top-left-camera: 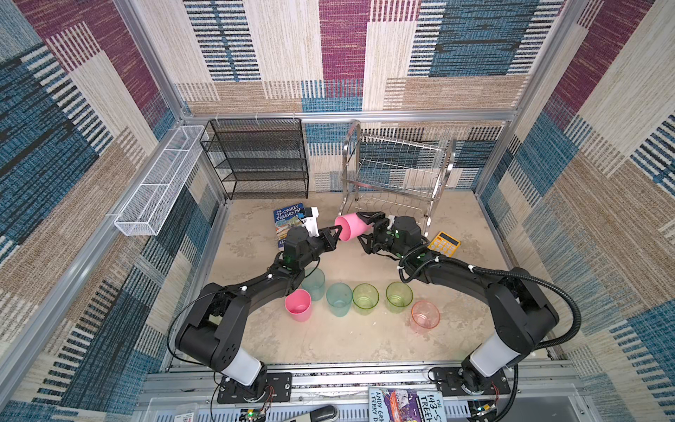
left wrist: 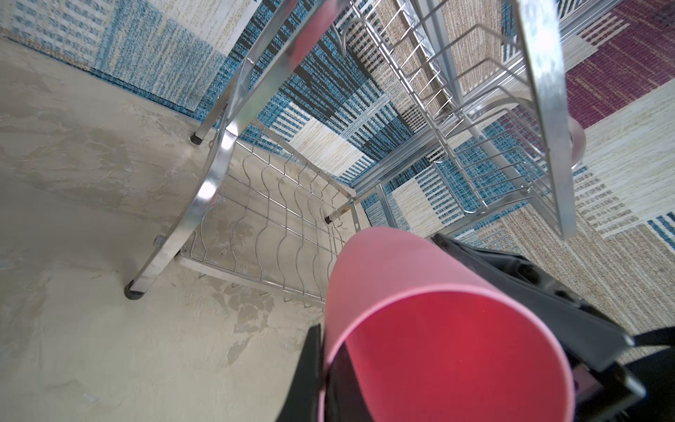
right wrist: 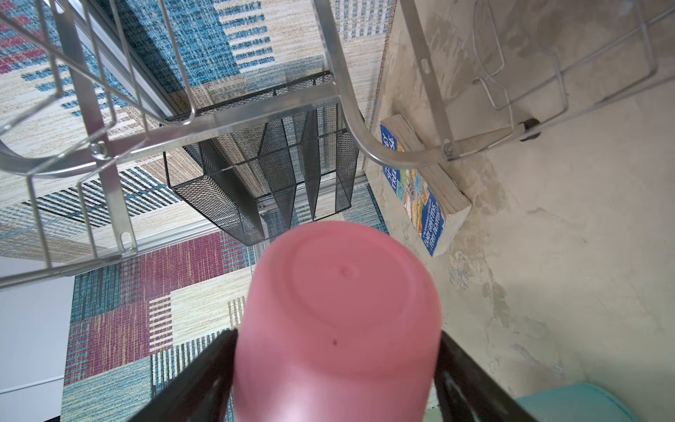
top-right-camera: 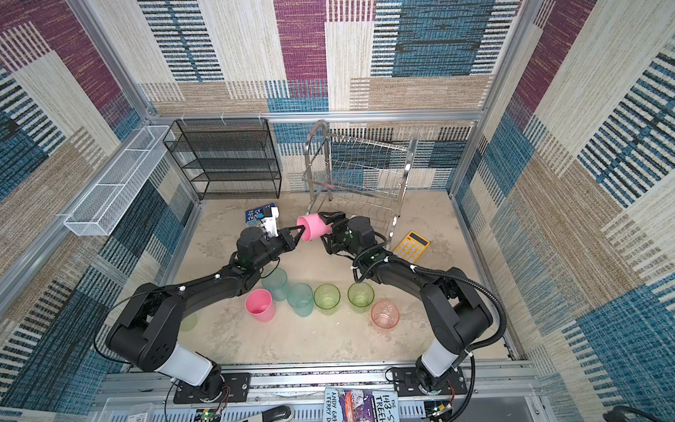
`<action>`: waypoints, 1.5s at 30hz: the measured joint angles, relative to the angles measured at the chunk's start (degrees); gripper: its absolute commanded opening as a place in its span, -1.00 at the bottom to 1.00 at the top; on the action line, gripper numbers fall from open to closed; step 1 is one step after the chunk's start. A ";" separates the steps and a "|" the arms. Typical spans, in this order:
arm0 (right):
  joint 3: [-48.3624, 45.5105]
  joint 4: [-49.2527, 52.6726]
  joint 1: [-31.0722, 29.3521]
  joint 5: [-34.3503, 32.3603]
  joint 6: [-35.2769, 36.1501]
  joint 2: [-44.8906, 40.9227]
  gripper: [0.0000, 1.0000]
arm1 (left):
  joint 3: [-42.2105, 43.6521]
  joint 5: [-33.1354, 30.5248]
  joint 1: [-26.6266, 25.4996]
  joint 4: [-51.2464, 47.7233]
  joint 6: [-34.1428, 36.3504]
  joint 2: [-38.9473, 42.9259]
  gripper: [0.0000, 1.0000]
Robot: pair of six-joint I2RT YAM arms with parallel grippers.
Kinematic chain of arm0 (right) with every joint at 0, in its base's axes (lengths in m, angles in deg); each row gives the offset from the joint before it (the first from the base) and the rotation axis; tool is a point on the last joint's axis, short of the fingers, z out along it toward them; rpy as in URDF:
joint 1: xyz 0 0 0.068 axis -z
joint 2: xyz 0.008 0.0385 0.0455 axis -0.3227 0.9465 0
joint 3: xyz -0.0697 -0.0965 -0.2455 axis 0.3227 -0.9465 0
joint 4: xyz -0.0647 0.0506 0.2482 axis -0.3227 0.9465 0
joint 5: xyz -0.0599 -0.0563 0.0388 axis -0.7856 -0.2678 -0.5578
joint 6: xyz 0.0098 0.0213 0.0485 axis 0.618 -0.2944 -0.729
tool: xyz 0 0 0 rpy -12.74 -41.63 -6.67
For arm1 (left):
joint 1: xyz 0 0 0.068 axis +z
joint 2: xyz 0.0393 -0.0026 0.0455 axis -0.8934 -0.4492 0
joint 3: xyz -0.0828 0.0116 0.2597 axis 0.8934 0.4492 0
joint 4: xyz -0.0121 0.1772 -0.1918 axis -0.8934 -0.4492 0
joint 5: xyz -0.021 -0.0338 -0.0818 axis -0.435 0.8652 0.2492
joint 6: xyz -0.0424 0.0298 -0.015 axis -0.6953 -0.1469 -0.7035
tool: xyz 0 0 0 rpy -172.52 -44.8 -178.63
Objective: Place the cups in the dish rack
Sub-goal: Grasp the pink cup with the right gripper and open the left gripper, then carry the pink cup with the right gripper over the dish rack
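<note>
In both top views the rack [top-left-camera: 398, 160] stands empty, other cups [top-left-camera: 339, 299] on the table [top-left-camera: 365, 339]; left wrist view: left gripper [left wrist: 323, 369] pinching the rim of a pink cup [left wrist: 420, 292] beside the rack; right wrist view: wide jaws of the right gripper [right wrist: 336, 334] flank its base, grip unclear.

Pink cup [top-left-camera: 350, 227], yellow calculator [top-left-camera: 443, 244], silver rack [top-left-camera: 452, 155], patchwork striped walls [top-left-camera: 343, 47]

The shiny wire dish rack [top-left-camera: 396, 168] stands upright. Just before its lower tier a pink cup [top-left-camera: 351, 226] hangs sideways, its rim pinched by the left hand [top-left-camera: 339, 231]. Well in front of the rack, a second pink cup [top-left-camera: 298, 305], teal cups [top-left-camera: 314, 283], yellow-green cups [top-left-camera: 365, 299] and a salmon cup [top-left-camera: 425, 315] stand upright.
</note>
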 measured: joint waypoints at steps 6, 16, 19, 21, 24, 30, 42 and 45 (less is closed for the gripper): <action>0.81 -0.57 0.24 -0.11 -0.20 0.90 0.60 | -1.27 0.00 -0.63 0.44 -0.13 -1.55 -0.99; 2.27 -0.50 0.35 -0.39 0.37 1.77 0.34 | -1.90 -0.26 -0.66 1.44 -0.63 -1.92 -0.38; 2.36 -0.11 0.33 -0.42 1.31 1.92 0.32 | -1.92 0.81 -0.74 1.53 -0.50 -1.70 -0.13; 2.38 0.09 0.24 -0.66 2.62 1.92 0.31 | -1.92 0.90 -0.74 1.07 -0.48 -1.16 0.01; 2.38 0.00 0.24 -1.22 5.75 1.81 0.32 | -1.84 0.76 -0.74 -0.24 -0.26 0.24 0.18; 1.44 -0.13 0.20 -5.53 18.05 -0.24 0.34 | -1.46 -2.69 -0.74 -8.17 0.90 6.36 0.32; -3.56 -5.79 -0.57 -17.49 48.52 -2.62 0.36 | -0.63 -11.74 -0.48 -32.37 3.39 22.01 0.38; -4.31 -8.44 -0.61 -19.15 54.14 -2.16 0.37 | -2.23 -12.90 -0.46 -38.45 4.50 24.61 0.40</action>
